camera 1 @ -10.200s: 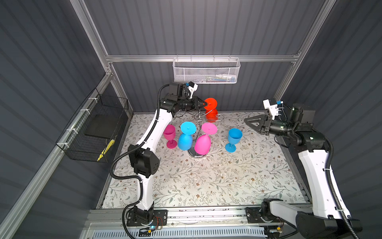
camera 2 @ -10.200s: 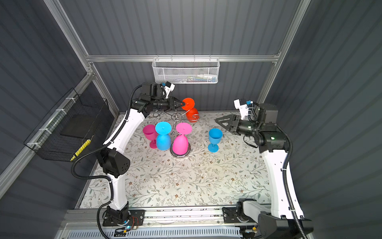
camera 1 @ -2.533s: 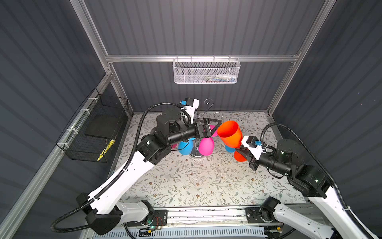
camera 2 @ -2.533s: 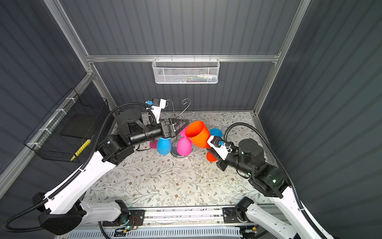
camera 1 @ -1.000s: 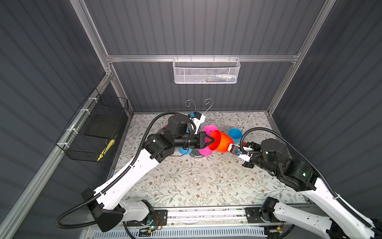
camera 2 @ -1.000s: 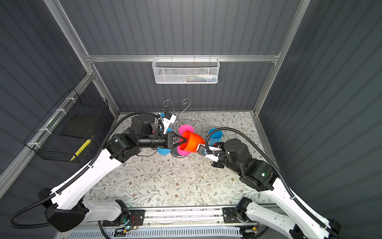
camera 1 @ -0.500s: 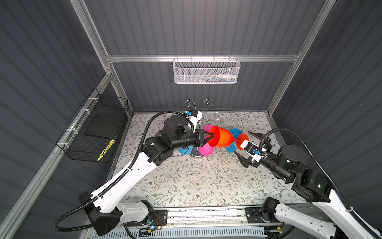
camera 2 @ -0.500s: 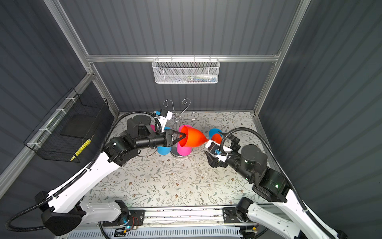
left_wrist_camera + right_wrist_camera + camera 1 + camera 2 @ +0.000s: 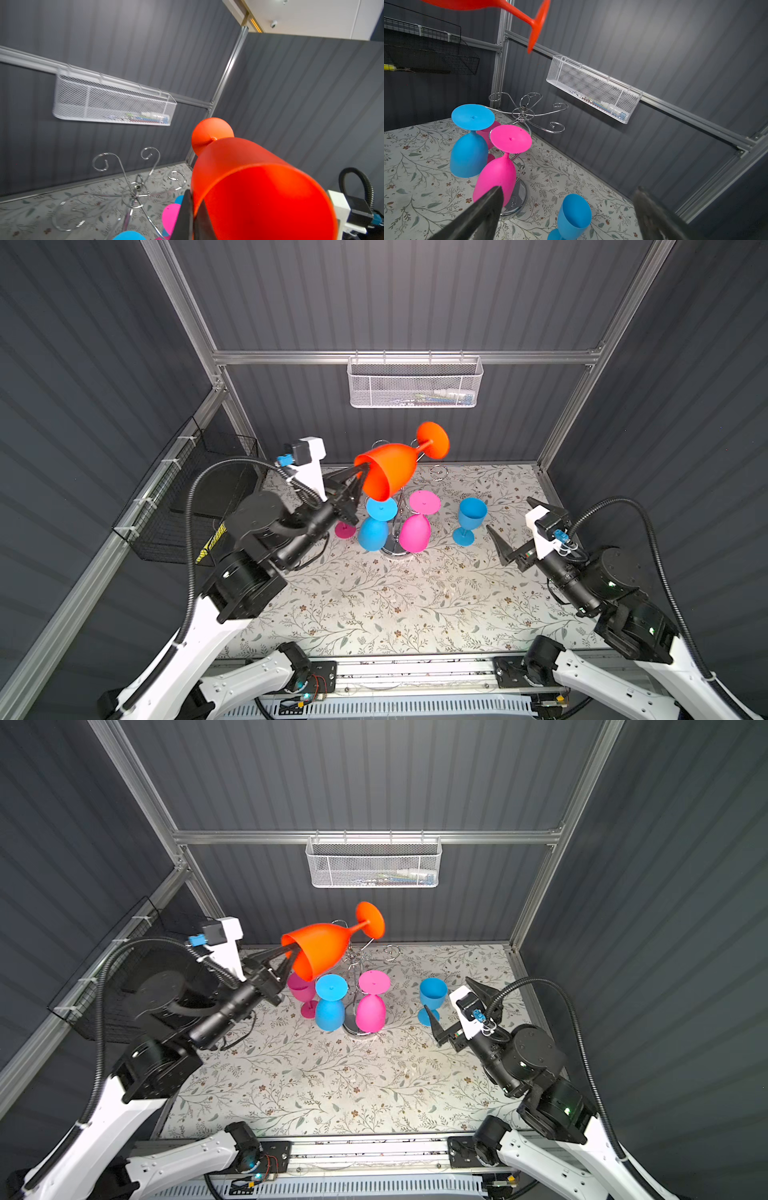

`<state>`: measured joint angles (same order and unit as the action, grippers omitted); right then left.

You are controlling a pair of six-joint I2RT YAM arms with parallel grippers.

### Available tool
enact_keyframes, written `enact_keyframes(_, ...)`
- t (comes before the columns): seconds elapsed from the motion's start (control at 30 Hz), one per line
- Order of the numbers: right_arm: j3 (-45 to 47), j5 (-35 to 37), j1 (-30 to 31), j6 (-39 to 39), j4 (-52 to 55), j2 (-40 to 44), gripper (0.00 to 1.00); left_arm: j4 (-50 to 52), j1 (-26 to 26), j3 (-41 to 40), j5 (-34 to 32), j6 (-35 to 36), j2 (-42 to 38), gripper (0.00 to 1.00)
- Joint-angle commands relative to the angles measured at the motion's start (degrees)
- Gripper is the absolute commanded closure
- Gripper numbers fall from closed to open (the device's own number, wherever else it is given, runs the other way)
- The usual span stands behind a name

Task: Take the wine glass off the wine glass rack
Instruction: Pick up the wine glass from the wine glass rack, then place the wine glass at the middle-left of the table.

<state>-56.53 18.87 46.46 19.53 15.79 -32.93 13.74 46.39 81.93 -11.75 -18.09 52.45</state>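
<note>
Bimanual robot cell seen from above, floral-cloth table (image 9: 374, 601). L claw (image 9: 360, 472) is clenched on the rim of an orange wine glass (image 9: 390, 475), which it holds on its side high abv the wine glass rack (image 9: 395, 549), foot toward the back wall. The glass is off the rack and clear of its scroll arms. A rim pinch probably suits here since the bowl is wide and the lip thin, but it leaves the long glass levered out from one edge, so I judge it could swing.

R claw (image 9: 511, 516) is spread wide and empty, high over the table near an upright blue glass (image 9: 471, 512). It looks parked out of the way.

L wrist view only: one finger (image 9: 185, 218) sits outside the rim w/ its partner inside the bowl, and the rack's far arms are bare.

R wrist view only: a blue glass (image 9: 469, 153) and a pink glass (image 9: 497, 176) hang bowl-down on the rack, feet caught over its arms. The orange foot passes overhead.

Both top views give what the wrist views lack: the height of the lifted glass and how far apart the arms are.
</note>
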Motion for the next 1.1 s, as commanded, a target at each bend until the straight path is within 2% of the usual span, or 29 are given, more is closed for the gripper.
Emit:
enact_keyframes(0.0,0.6,3.6,0.2,-4.3,-2.2,0.7,0.01,0.1,-0.3,-0.4,-12.8,10.2,-4.6,1.0)
enact_keyframes(0.13,0.6,5.4,0.2,-6.7,-3.1,0.2,0.01,5.4,-0.2,-0.4,-22.4,14.3,-8.1,1.0)
enact_keyframes(0.23,0.2,6.2,0.1,-7.9,-2.8,-0.6,0.01,12.0,-0.2,0.1,-28.6,14.9,-8.8,1.0)
enact_keyframes(0.4,-0.5,6.4,0.1,-8.8,-2.1,-2.3,0.01,26.3,-0.2,1.3,-38.9,10.1,-7.4,1.0)
enact_keyframes(0.53,-0.9,6.1,0.1,-9.4,-1.8,-3.0,0.01,38.1,-0.3,3.0,-43.8,4.0,-5.4,1.0)
enact_keyframes(0.63,-1.0,5.9,0.1,-9.8,-1.7,-3.2,0.01,45.2,-0.3,2.2,-44.0,-1.4,-4.9,1.0)
enact_keyframes(0.8,-0.8,6.2,0.1,-11.0,-1.4,-3.0,0.01,52.0,-0.2,-4.5,-39.1,-8.4,-3.6,1.0)
enact_keyframes(1.07,-1.7,5.8,0.1,-12.1,1.3,-3.0,0.01,54.1,-0.3,-11.5,-28.7,-12.7,-0.6,1.0)
